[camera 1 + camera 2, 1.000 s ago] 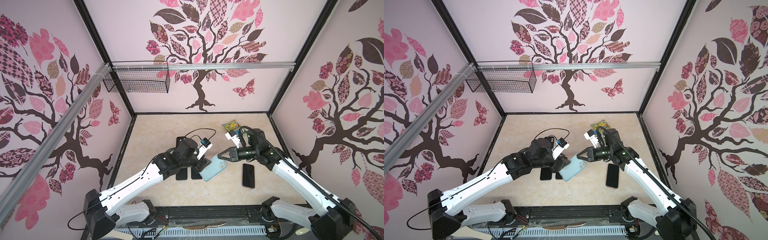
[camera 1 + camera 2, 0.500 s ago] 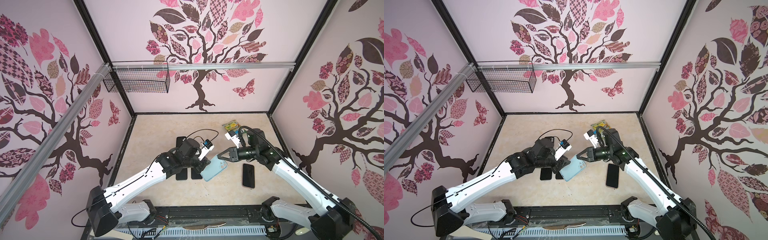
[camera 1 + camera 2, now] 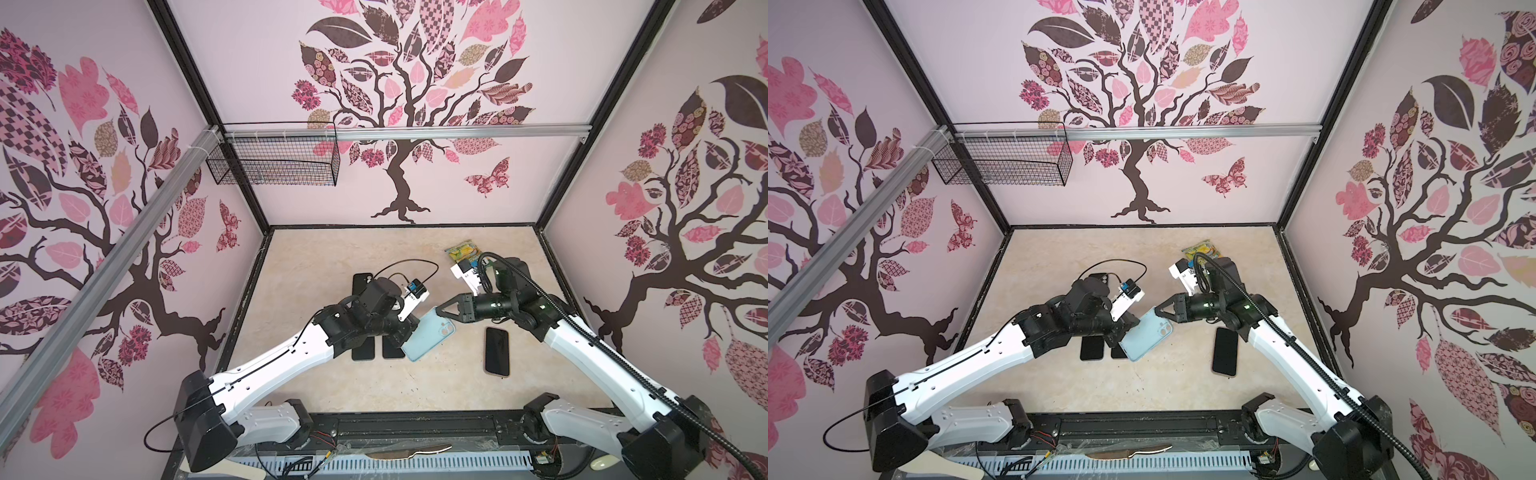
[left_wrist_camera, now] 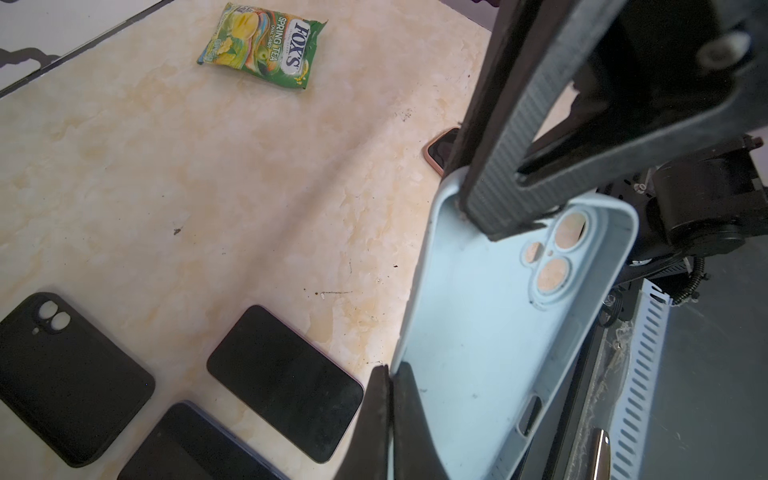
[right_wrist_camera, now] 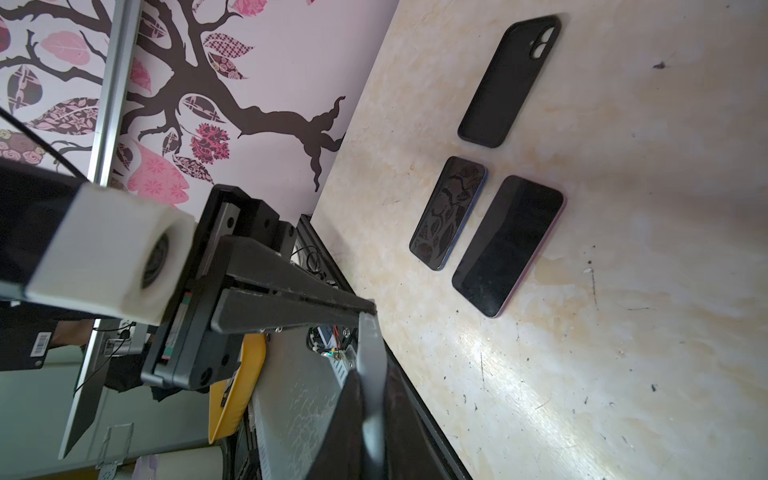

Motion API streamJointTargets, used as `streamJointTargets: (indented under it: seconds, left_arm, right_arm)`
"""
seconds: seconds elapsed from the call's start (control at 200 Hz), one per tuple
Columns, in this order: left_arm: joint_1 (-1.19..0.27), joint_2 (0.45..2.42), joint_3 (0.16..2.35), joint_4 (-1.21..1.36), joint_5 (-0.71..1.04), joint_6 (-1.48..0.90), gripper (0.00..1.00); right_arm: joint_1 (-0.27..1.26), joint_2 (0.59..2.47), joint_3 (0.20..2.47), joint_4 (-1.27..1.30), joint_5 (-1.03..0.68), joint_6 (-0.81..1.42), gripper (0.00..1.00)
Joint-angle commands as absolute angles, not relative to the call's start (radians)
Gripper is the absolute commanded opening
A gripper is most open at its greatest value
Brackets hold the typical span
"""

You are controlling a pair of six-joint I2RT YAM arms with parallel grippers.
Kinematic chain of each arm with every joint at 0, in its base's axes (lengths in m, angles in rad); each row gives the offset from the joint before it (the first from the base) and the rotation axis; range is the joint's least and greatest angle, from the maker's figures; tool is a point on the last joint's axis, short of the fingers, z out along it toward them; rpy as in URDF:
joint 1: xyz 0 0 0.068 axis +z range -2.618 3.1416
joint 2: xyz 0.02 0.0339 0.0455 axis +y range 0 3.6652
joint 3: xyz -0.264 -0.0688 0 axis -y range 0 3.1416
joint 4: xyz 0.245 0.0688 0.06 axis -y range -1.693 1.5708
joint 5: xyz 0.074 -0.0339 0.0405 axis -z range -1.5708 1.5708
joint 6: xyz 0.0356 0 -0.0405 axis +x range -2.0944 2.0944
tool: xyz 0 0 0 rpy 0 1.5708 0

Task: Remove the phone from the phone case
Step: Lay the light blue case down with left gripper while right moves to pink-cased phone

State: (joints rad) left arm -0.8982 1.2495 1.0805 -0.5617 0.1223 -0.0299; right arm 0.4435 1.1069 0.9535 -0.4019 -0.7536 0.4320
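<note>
A light blue phone case (image 3: pixel 428 338) (image 3: pixel 1148 336) hangs tilted above the table between both grippers. In the left wrist view the phone case (image 4: pixel 490 332) is empty, and the table shows through its camera holes. My left gripper (image 4: pixel 388 370) (image 3: pixel 410 332) is shut on the lower side wall. My right gripper (image 5: pixel 371 374) (image 3: pixel 441 309) pinches the case's camera-end edge (image 5: pixel 370 353), with one of its fingers (image 4: pixel 511 174) inside the shell. A dark phone with a pinkish rim (image 3: pixel 497 351) (image 3: pixel 1225 351) lies flat to the right, screen up.
Two more dark phones (image 5: pixel 449 212) (image 5: pixel 509 245) lie side by side under my left arm, with an empty black case (image 5: pixel 511 79) behind them. A green candy packet (image 4: pixel 262 45) (image 3: pixel 463 250) sits at the back right. A wire basket (image 3: pixel 274 160) hangs on the back wall.
My left gripper has shifted slightly to the right and closed its jaws on the blue case's edge. The case and my right gripper have stayed where they were.
</note>
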Motion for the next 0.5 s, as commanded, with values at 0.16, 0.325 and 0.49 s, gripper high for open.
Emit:
streamJointTargets:
  seconds: [0.16,0.325,0.49]
  left_arm:
    - [-0.89,1.3,1.107,-0.572,-0.044,-0.16,0.0]
    - [-0.801,1.347,1.123,-0.575,-0.02,-0.262,0.0]
    - [-0.742,1.404,1.157,-0.583,-0.007,-0.327,0.0]
  right_arm:
    - [0.437,1.038,0.924,-0.395,-0.317,0.454,0.88]
    - [0.436,1.104,0.942,-0.533,0.014,0.501,0.99]
    - [0.437,1.221,1.04,-0.69,0.19,0.612,1.0]
